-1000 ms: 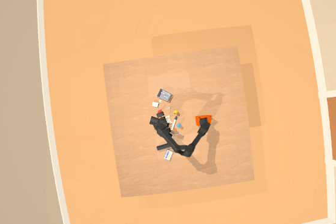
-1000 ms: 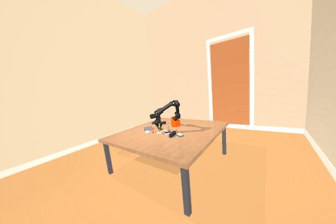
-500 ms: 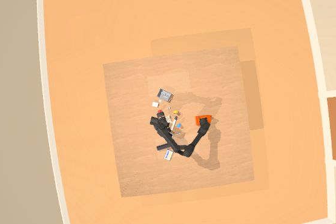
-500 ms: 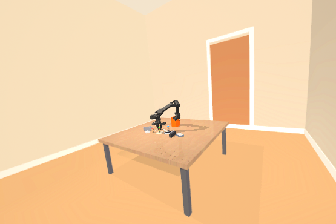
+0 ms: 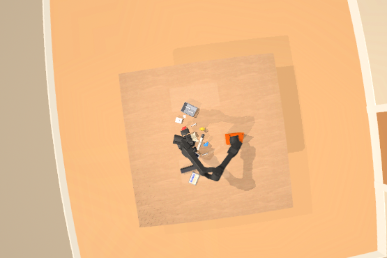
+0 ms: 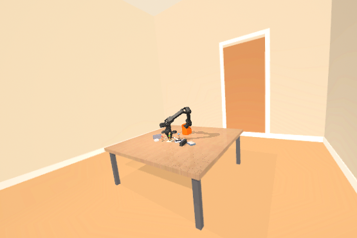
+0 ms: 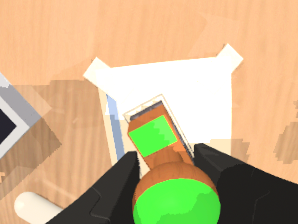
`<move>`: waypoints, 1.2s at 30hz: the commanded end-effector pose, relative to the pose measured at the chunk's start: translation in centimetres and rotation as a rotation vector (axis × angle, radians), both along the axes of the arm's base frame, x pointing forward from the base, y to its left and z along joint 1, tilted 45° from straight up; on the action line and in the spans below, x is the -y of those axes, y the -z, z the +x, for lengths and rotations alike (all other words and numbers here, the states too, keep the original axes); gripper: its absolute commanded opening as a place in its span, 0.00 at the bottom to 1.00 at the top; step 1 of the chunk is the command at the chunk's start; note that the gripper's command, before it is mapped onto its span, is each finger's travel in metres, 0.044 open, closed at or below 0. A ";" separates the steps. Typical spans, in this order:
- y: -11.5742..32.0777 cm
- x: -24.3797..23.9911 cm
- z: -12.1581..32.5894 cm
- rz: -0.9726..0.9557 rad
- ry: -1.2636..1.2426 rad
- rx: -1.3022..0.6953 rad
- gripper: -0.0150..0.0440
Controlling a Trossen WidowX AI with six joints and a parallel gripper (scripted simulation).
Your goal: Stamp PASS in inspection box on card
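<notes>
My gripper (image 7: 166, 156) (image 6: 169, 138) is shut on the PASS stamp (image 7: 150, 120), a brown wooden stamp with a green patch and a green round knob. In the wrist view the stamp is over the white card (image 7: 205, 95) (image 5: 194, 136), low above it or on it; I cannot tell whether it touches. The stamp covers most of the inspection box (image 7: 169, 104), whose thin outline shows at its far end and right side. Any print under the stamp is hidden. The ink pad (image 7: 6, 127) lies left of the card, cut off by the view's edge.
Tape holds the card's far corners. A white rounded piece (image 7: 32, 205) lies near left in the wrist view. A grey tray (image 5: 190, 109), white block (image 5: 178, 120), yellow piece (image 5: 202, 129), blue piece (image 5: 206, 143), black block (image 5: 187, 169) and blue-white box (image 5: 194, 178) lie around the arm.
</notes>
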State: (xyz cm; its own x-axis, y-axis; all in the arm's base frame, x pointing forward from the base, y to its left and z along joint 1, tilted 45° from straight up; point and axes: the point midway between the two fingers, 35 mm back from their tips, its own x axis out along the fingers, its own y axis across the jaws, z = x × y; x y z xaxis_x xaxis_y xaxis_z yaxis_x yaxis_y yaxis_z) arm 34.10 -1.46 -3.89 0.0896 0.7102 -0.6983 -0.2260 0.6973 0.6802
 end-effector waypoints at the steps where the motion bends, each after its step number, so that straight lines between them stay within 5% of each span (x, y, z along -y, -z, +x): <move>1: 0.3 -0.3 -0.2 0.006 0.002 -0.010 0.25; 36: 0.7 -0.6 -0.2 0.006 0.002 -0.010 0.25</move>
